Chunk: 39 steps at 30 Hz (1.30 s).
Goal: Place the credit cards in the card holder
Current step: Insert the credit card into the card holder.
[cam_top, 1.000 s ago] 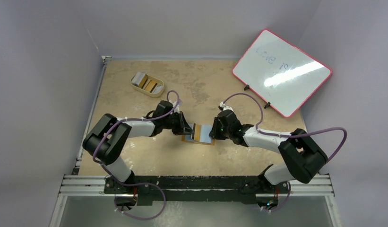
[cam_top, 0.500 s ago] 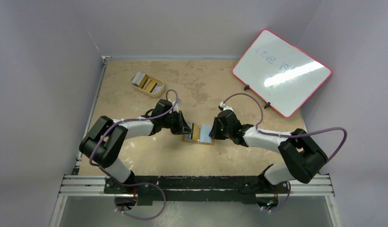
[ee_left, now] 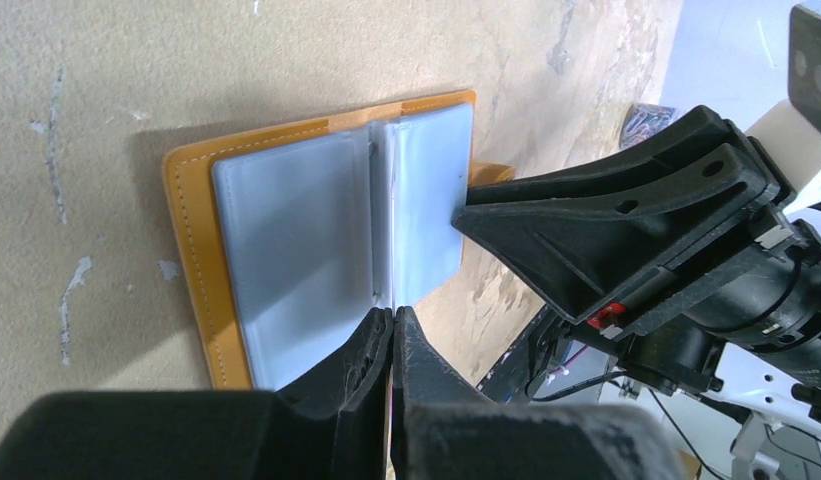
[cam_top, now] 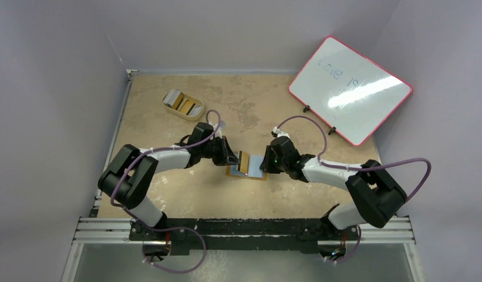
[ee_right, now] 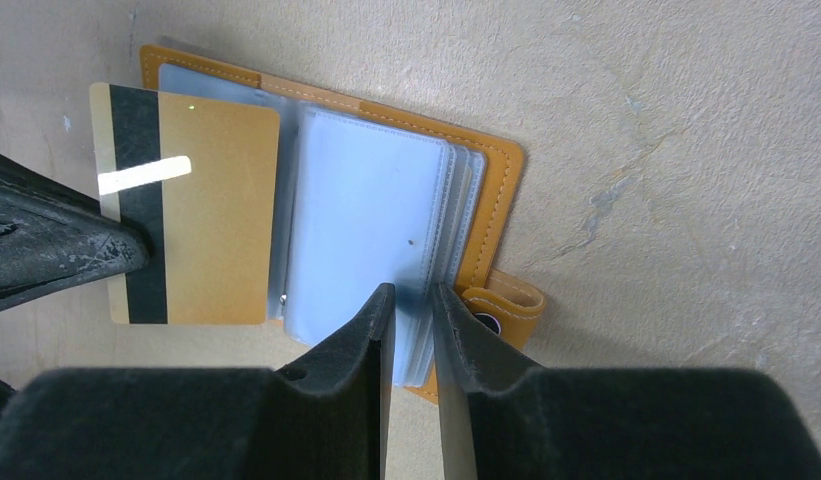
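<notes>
The orange card holder (cam_top: 257,165) lies open mid-table, its pale blue sleeves (ee_right: 366,200) facing up. My left gripper (cam_top: 233,158) is shut on a gold-brown credit card (ee_right: 201,200) with a black stripe, held over the holder's left half close to the spine. In the left wrist view that card shows only edge-on at the left gripper (ee_left: 394,312). My right gripper (ee_right: 414,292) pinches the right edge of the sleeve stack next to the snap tab (ee_right: 506,305). More credit cards (cam_top: 185,106) stand in the cream tray.
The cream oval tray (cam_top: 168,103) sits at the back left of the tan table. A red-framed whiteboard (cam_top: 350,88) leans at the back right. Grey walls close in the left side and the back.
My left gripper has turned slightly with the gold card, which now stands more on edge by the holder's spine. The right arm and the holder have not moved.
</notes>
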{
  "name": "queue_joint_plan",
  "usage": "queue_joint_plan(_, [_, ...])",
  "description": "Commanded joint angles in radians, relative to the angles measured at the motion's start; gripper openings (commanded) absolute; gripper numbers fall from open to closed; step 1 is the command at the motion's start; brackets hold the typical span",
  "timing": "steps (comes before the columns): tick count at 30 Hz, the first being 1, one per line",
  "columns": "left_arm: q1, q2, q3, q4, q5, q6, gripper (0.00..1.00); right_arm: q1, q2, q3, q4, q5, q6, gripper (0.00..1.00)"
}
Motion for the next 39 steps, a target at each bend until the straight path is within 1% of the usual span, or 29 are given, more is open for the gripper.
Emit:
queue_joint_plan(1, [0.005, -0.005, 0.010, 0.083, 0.027, -0.016, 0.00, 0.003, -0.010, -0.010, -0.016, 0.021, -0.005, 0.23])
queue_joint_plan(20, [0.003, 0.054, 0.003, 0.102, 0.050, -0.003, 0.00, 0.003, -0.009, -0.008, -0.016, 0.019, -0.007, 0.23])
queue_joint_plan(39, [-0.019, 0.103, -0.012, 0.168, 0.033, -0.051, 0.00, 0.003, -0.001, -0.007, -0.009, 0.013, -0.005, 0.23])
